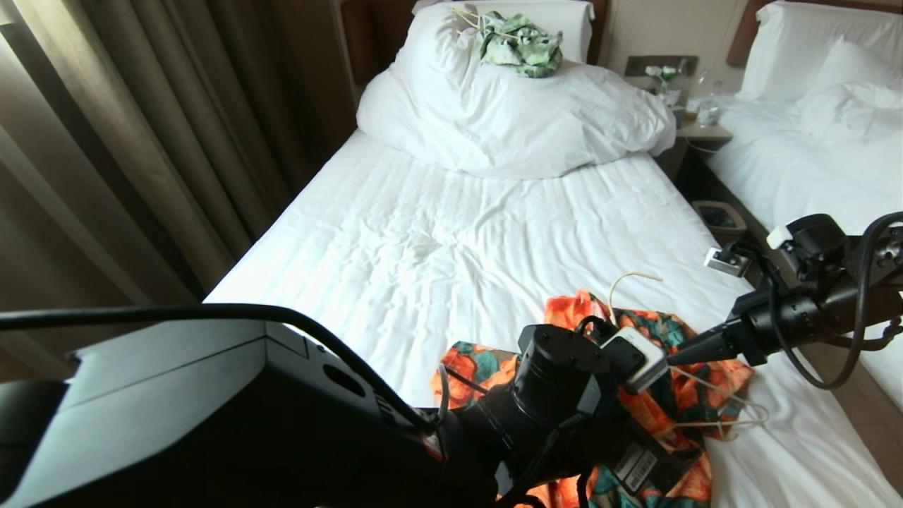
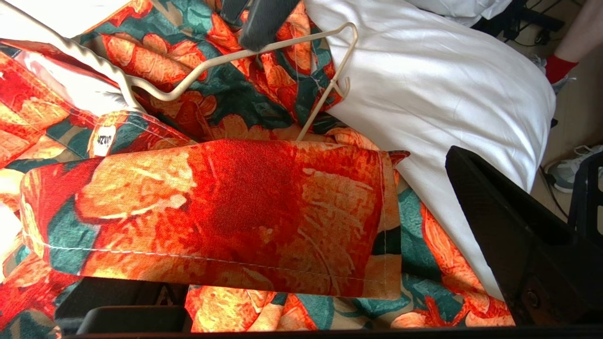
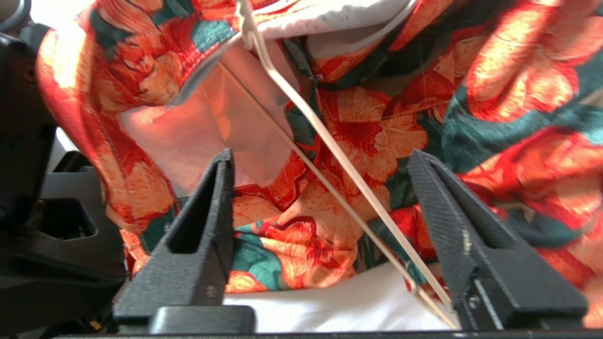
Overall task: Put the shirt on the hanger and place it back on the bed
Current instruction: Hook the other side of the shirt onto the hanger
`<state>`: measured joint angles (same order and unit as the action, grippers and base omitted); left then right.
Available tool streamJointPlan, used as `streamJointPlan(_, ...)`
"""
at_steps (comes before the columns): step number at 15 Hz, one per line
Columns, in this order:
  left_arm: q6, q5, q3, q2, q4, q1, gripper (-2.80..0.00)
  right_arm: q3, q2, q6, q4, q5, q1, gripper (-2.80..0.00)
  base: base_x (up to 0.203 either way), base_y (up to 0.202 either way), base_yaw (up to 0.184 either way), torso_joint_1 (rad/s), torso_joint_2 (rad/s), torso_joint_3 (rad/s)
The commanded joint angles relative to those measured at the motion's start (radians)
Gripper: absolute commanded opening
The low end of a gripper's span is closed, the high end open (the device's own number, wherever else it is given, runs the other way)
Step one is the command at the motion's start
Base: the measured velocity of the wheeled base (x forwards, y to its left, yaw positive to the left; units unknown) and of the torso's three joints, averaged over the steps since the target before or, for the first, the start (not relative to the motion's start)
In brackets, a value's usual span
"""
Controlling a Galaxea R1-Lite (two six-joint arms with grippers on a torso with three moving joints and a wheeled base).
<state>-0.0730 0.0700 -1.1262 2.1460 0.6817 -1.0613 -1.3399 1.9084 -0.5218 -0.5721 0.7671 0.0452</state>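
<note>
The shirt (image 1: 695,395), orange flowers on dark green, lies crumpled on the bed (image 1: 423,247) near its front right. The cream hanger (image 1: 635,276) sticks out of it, hook toward the headboard, one end lying on the sheet to the right. My left gripper (image 2: 264,226) hovers low over the shirt (image 2: 212,216) and stands open, a hemmed flap of cloth lying between its spread fingers and hiding one of them. My right gripper (image 3: 320,155) reaches in from the right, open, with the hanger's wires (image 3: 330,141) running between its fingers (image 3: 438,202) over the shirt (image 3: 358,122).
A bundled white duvet (image 1: 508,113) fills the head of the bed, with a pale green-and-white garment (image 1: 520,44) on top. Curtains (image 1: 141,141) hang on the left. A nightstand (image 1: 698,127), a bin (image 1: 719,219) and a second bed (image 1: 811,162) stand on the right. A person's leg (image 2: 560,66) is beside the bed.
</note>
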Motion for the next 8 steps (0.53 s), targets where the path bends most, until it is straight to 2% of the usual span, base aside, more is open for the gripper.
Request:
streamJointPlan(1, -0.001, 0.001, 0.002, 0.0, 0.004, 0.0, 0.0, 0.026, 0.044, -0.016, 0.023, 0.018, -0.001, 0.0, 0.0, 0.0, 0.0, 0.0, 0.0, 0.0)
streamJointPlan(4, 0.001, 0.001, 0.002, 0.0, 0.006, 0.0, 0.0, 0.084, 0.059, -0.032, 0.102, 0.05, -0.018, 0.0, 0.0, 0.0, 0.0, 0.0, 0.0, 0.0)
streamJointPlan(5, 0.001, 0.0, 0.002, 0.0, 0.006, 0.001, 0.0, 0.098, 0.063, -0.051, 0.113, 0.053, -0.019, -0.2, 0.0, 0.0, 0.0, 0.0, 0.0, 0.0)
streamJointPlan(6, 0.001, -0.001, 0.003, -0.001, 0.006, 0.001, 0.0, 0.106, 0.063, -0.064, 0.115, 0.054, -0.024, -2.8, 0.0, 0.0, 0.0, 0.0, 0.0, 0.0)
streamJointPlan(8, 0.001, -0.001, 0.003, -0.003, 0.007, 0.001, 0.0, 0.118, 0.066, -0.064, 0.115, 0.052, -0.046, -2.8, 0.0, 0.0, 0.0, 0.0, 0.0, 0.0)
